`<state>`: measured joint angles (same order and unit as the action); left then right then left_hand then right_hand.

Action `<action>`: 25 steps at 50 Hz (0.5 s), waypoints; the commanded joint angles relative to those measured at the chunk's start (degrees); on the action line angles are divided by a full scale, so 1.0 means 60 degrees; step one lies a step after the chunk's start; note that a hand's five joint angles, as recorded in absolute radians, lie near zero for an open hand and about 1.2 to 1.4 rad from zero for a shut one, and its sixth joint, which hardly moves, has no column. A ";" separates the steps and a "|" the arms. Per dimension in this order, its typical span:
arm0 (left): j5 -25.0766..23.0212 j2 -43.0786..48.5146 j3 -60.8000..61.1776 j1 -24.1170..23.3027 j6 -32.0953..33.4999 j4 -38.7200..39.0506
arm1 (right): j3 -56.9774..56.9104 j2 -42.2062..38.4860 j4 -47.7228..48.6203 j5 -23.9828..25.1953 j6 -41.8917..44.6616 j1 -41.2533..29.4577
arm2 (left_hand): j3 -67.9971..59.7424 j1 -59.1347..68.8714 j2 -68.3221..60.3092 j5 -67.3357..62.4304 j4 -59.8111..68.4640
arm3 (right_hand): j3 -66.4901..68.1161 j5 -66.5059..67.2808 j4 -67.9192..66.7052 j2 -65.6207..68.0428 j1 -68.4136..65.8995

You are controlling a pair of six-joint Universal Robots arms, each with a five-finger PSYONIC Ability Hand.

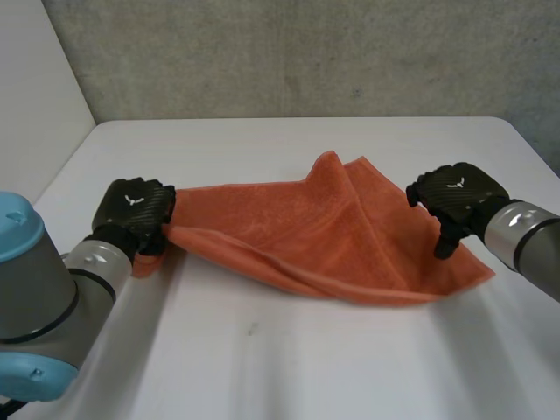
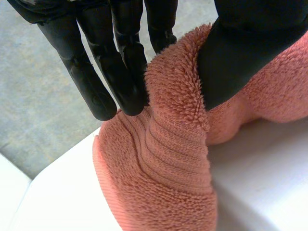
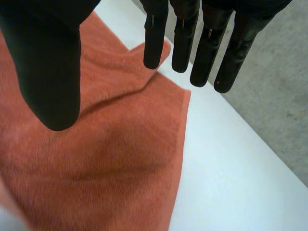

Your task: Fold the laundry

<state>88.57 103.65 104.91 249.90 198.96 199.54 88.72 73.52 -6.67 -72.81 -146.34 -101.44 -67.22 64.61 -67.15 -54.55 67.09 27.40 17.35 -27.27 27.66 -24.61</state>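
I saw the white desk [image 1: 262, 367] carrying a rumpled orange terry towel [image 1: 297, 236] across its middle. My left hand [image 1: 133, 210] pinched the towel's left end between thumb and fingers. My right hand [image 1: 455, 197] hovered straight-fingered over its right edge, holding nothing.

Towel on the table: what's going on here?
The left hand pinches the left end of the orange towel between thumb and fingers, holding that end up off the table. The right hand is open over the towel's right edge, gripping nothing. The towel lies rumpled, one flap over the middle, not yet neatly folded.
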 commanded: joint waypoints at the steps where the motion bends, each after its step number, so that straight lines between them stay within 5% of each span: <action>1: -0.0025 0.0142 -0.0286 0.0669 -0.0026 0.0010 | 0.0551 -0.0095 -0.0132 0.1602 0.1244 0.1583 | -0.1545 0.1980 -0.1557 -0.1990 0.1566 | 0.0141 0.0149 -0.0164 0.0098 -0.0607; 7: -0.0025 0.0625 -0.0740 0.0889 -0.0011 -0.0005 | 0.0843 -0.0431 -0.0396 0.2233 0.1201 0.2068 | -0.1573 0.2009 -0.1585 -0.2018 0.1594 | 0.0114 0.0122 -0.0136 0.0070 -0.0579; 25: -0.0025 0.1505 -0.1342 0.1314 -0.0011 -0.0034 | 0.0829 -0.1809 0.0072 0.2292 -0.0923 0.2053 | -0.1573 0.2009 -0.1585 -0.2018 0.1594 | 0.0589 0.0597 -0.0612 0.0546 -0.1054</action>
<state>88.47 112.34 96.92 257.37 198.90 199.28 94.28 65.03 -8.03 -58.70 -148.63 -88.88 -67.12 64.61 -67.15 -54.54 67.11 26.97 16.76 -26.83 27.66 -24.61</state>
